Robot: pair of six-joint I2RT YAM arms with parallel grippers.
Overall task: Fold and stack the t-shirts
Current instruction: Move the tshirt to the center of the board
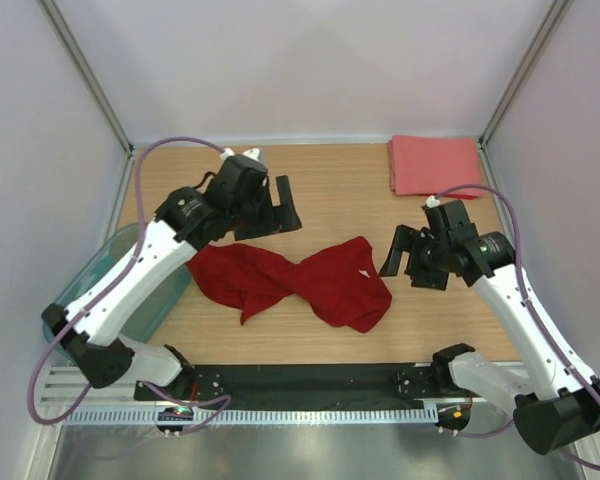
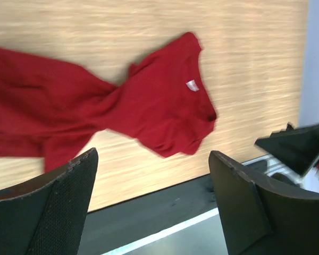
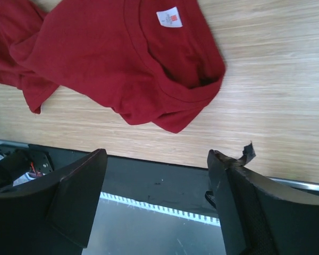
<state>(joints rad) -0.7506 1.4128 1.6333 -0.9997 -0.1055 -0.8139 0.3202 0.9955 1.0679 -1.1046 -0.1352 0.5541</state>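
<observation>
Top external view: we see the dark red t-shirt (image 1: 295, 280) lying twisted and unfolded in the middle of the table (image 1: 350, 190), toward its near edge. The salmon-pink t-shirt (image 1: 435, 165) sits folded in the far right corner, likely the stack's base. The left gripper (image 2: 151, 207) and right gripper (image 3: 157, 202) hover with jaws apart, empty, flanking the red one, seemingly ready to spread it.

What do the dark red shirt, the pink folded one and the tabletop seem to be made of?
Dark red shirt: soft matte knit cloth, probably cotton; it twists and wrinkles. Pink shirt: similar matte cloth, folded flat. Tabletop: wood or wood-look laminate, streaked grain.
</observation>
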